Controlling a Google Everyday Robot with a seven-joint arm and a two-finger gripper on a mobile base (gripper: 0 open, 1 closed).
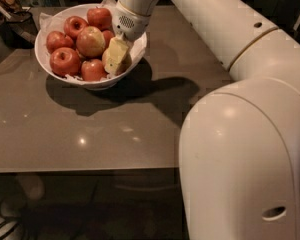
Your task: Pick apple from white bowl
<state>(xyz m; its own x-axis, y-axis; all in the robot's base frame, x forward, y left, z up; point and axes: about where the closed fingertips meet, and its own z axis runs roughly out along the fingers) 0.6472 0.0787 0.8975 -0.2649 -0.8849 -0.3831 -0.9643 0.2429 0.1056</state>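
Observation:
The white bowl (45,59) stands at the table's far left, with crumpled white paper poking above its rim and several apples in it. My gripper (116,58) reaches down into the bowl's right side, right at a pale yellow-tan apple (107,59) that it partly hides. A larger red-and-yellow streaked apple (91,41) lies just left of it. Deep red apples (65,60) fill the rest of the bowl.
The grey-brown table (90,129) reaches toward me, with its front edge low in the view. My white arm (240,134) fills the right side and crosses above the table's right half. Dark clutter (10,9) sits at the far left corner.

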